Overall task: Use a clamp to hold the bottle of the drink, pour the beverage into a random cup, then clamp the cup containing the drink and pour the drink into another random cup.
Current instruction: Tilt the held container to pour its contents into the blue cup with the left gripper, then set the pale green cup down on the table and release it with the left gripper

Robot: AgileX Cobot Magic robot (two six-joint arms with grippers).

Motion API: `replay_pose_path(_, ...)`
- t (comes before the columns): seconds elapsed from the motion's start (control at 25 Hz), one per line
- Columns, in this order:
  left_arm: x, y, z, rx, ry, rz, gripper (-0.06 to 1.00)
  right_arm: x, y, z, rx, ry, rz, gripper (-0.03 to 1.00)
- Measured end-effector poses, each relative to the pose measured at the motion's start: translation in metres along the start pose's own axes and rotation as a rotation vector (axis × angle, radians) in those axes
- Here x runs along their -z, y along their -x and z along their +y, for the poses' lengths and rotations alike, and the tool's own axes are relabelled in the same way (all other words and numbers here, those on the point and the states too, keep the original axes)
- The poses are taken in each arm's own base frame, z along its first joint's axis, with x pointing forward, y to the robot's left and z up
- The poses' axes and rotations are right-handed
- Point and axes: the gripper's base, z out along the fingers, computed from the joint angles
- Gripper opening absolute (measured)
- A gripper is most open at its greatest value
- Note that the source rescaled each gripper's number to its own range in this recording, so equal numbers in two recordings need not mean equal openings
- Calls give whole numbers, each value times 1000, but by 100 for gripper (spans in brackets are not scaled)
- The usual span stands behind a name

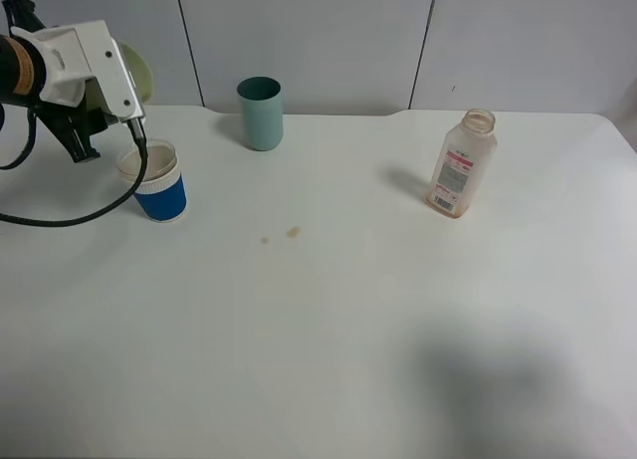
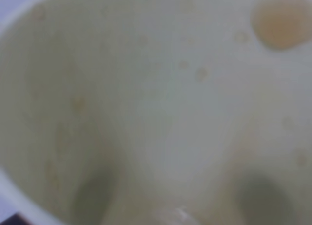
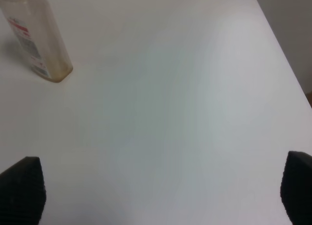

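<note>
Pale-green cup [image 2: 146, 112] tilted, clenched in left claw over blue cup [image 1: 159, 185] | right claw [image 3: 161, 195] released, beside bottle [image 3: 36, 39]

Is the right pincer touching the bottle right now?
Apart. The right wrist view shows the open right pincer over bare table, with the bottle standing well clear of both fingertips.

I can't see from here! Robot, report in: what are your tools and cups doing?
Left tool shut on pale green cup, tipped over blue cup. Right tool open, empty. Bottle standing alone. Nothing in the way.
</note>
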Motion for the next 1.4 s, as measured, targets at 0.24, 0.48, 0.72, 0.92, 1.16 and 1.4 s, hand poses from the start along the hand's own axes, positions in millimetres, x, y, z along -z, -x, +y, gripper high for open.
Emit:
replay_pose_path(0.24, 9, -18, 23, 277, 91, -55, 0, 0, 0, 0, 0, 0, 0, 93)
replay_pose_path(0.48, 13, -30, 32, 456, 162, -159, 0, 0, 0, 0, 0, 0, 0, 93)
replay_pose_path(0.72, 16, -57, 23, 573, 201, -186, 0, 0, 0, 0, 0, 0, 0, 93)
replay_pose_path(0.92, 22, -78, 9, 646, 234, -227, 0, 0, 0, 0, 0, 0, 0, 93)
replay_pose_path(1.16, 33, -103, -13, 755, 270, -261, 0, 0, 0, 0, 0, 0, 0, 93)
replay_pose_path(1.4, 45, -116, -34, 859, 322, -302, 0, 0, 0, 0, 0, 0, 0, 93)
